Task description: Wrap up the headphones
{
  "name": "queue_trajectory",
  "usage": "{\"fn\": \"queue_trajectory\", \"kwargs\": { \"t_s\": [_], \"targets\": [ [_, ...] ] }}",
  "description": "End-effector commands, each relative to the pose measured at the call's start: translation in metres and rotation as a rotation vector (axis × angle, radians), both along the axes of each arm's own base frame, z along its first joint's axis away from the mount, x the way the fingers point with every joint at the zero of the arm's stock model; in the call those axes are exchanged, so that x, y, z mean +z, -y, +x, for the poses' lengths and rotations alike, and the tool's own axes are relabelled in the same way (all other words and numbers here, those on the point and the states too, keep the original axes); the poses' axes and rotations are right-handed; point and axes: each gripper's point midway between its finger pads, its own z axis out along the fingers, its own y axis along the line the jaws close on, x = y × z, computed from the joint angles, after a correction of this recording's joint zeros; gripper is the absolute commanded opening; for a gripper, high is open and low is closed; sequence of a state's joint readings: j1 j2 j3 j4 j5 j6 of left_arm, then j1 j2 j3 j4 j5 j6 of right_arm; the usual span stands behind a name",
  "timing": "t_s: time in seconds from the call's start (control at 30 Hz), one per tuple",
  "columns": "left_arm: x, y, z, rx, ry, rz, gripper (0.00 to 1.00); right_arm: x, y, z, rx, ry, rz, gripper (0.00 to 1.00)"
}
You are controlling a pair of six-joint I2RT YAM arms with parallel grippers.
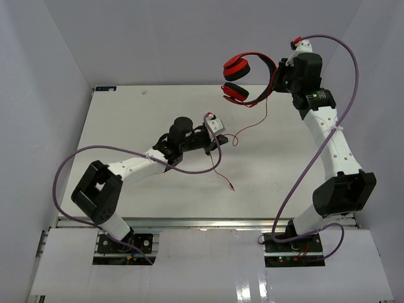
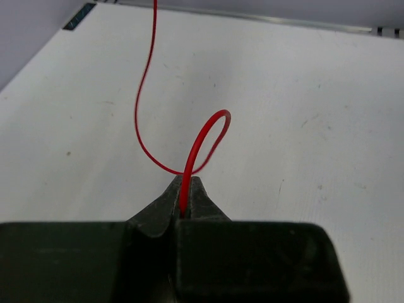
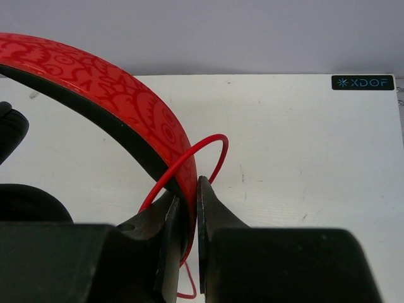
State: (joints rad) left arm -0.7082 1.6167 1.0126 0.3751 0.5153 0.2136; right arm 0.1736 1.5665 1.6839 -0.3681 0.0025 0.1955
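The red headphones (image 1: 246, 79) hang in the air at the back right, both round cups pointing left. My right gripper (image 1: 282, 74) is shut on their band (image 3: 136, 110), with a loop of the thin red cord (image 3: 205, 148) around the band by the fingers. The cord (image 1: 255, 123) runs down from the headphones to my left gripper (image 1: 222, 136), which is shut on it (image 2: 189, 167) above the middle of the table. A small loop stands just past the left fingertips. The cord's free end (image 1: 232, 187) trails on the table toward the front.
The white table (image 1: 126, 120) sits inside grey walls. Thick purple arm cables (image 1: 82, 158) arc beside both arms. A small dark label (image 1: 104, 89) lies at the back left corner.
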Motion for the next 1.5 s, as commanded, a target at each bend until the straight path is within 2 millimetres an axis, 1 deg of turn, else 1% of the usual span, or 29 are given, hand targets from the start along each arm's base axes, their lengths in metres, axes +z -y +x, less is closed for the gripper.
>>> {"fn": "queue_trajectory", "kwargs": {
  "t_s": [0.0,0.03,0.13,0.2,0.27,0.33,0.43,0.47,0.5,0.57,0.6,0.67,0.7,0.77,0.8,0.83,0.87,0.93,0.97,1.0,1.03,1.07,1.1,1.13,1.17,1.23,1.3,1.4,1.47],
  "targets": [
    [0.053,-0.020,-0.020,0.020,0.034,-0.093,0.00,0.033,-0.003,0.004,-0.006,0.138,-0.070,0.08],
    [0.062,-0.026,-0.027,0.023,0.038,-0.110,0.00,0.027,-0.006,0.004,0.002,0.122,-0.097,0.08],
    [0.081,-0.038,-0.042,0.022,0.029,-0.141,0.00,0.007,-0.014,0.004,0.018,0.089,-0.212,0.08],
    [0.098,-0.047,-0.055,0.016,0.024,-0.163,0.00,-0.010,-0.016,0.007,0.026,0.069,-0.280,0.08],
    [0.110,-0.053,-0.064,0.014,0.019,-0.174,0.00,-0.021,-0.013,0.012,0.015,0.049,-0.324,0.08],
    [0.123,-0.060,-0.068,0.027,0.023,-0.188,0.00,-0.038,-0.011,0.018,0.014,0.017,-0.359,0.08],
    [0.157,-0.069,-0.072,0.055,0.054,-0.222,0.00,-0.063,-0.012,0.022,0.032,-0.035,-0.383,0.08],
    [0.173,-0.072,-0.073,0.063,0.066,-0.235,0.00,-0.071,-0.013,0.022,0.042,-0.056,-0.386,0.08],
    [0.176,-0.074,-0.072,0.077,0.051,-0.224,0.00,-0.076,-0.014,0.022,0.047,-0.067,-0.385,0.08],
    [0.198,-0.082,-0.062,0.154,0.053,-0.223,0.00,-0.088,-0.016,0.020,0.063,-0.090,-0.389,0.08],
    [0.215,-0.089,-0.055,0.212,0.077,-0.242,0.00,-0.094,-0.017,0.018,0.078,-0.099,-0.392,0.08],
    [0.240,-0.100,-0.048,0.278,0.116,-0.282,0.00,-0.099,-0.021,0.015,0.111,-0.095,-0.396,0.08],
    [0.254,-0.111,-0.038,0.351,0.141,-0.312,0.00,-0.110,-0.023,0.011,0.138,-0.108,-0.402,0.08],
    [0.286,-0.128,-0.024,0.437,0.184,-0.377,0.00,-0.117,-0.030,0.006,0.198,-0.109,-0.404,0.08],
    [0.298,-0.134,-0.017,0.464,0.199,-0.395,0.00,-0.123,-0.032,0.002,0.225,-0.115,-0.407,0.08],
    [0.303,-0.137,-0.008,0.489,0.197,-0.397,0.00,-0.134,-0.033,-0.003,0.246,-0.134,-0.411,0.08],
    [0.302,-0.137,0.006,0.506,0.184,-0.393,0.00,-0.139,-0.034,-0.007,0.264,-0.138,-0.413,0.08],
    [0.317,-0.148,0.024,0.534,0.168,-0.433,0.00,-0.141,-0.037,-0.012,0.293,-0.130,-0.415,0.08],
    [0.318,-0.149,0.039,0.528,0.139,-0.443,0.00,-0.150,-0.040,-0.020,0.328,-0.139,-0.409,0.08],
    [0.313,-0.149,0.054,0.531,0.119,-0.439,0.00,-0.150,-0.041,-0.022,0.336,-0.134,-0.408,0.08],
    [0.313,-0.149,0.065,0.529,0.104,-0.443,0.00,-0.150,-0.041,-0.025,0.343,-0.129,-0.407,0.08],
    [0.317,-0.145,0.070,0.508,0.094,-0.453,0.00,-0.152,-0.042,-0.027,0.351,-0.131,-0.405,0.08],
    [0.309,-0.137,0.079,0.484,0.070,-0.435,0.00,-0.156,-0.043,-0.031,0.364,-0.137,-0.399,0.08],
    [0.311,-0.133,0.081,0.472,0.061,-0.432,0.00,-0.156,-0.045,-0.033,0.375,-0.133,-0.393,0.08],
    [0.321,-0.131,0.081,0.457,0.065,-0.445,0.00,-0.156,-0.047,-0.036,0.387,-0.130,-0.384,0.08],
    [0.323,-0.125,0.085,0.437,0.058,-0.443,0.00,-0.161,-0.051,-0.041,0.415,-0.133,-0.366,0.08],
    [0.325,-0.128,0.093,0.471,0.058,-0.438,0.00,-0.167,-0.051,-0.045,0.423,-0.144,-0.365,0.08],
    [0.344,-0.140,0.104,0.529,0.097,-0.455,0.00,-0.171,-0.051,-0.049,0.431,-0.148,-0.366,0.08],
    [0.366,-0.143,0.102,0.522,0.125,-0.485,0.00,-0.172,-0.051,-0.051,0.436,-0.146,-0.362,0.08]
  ]
}}
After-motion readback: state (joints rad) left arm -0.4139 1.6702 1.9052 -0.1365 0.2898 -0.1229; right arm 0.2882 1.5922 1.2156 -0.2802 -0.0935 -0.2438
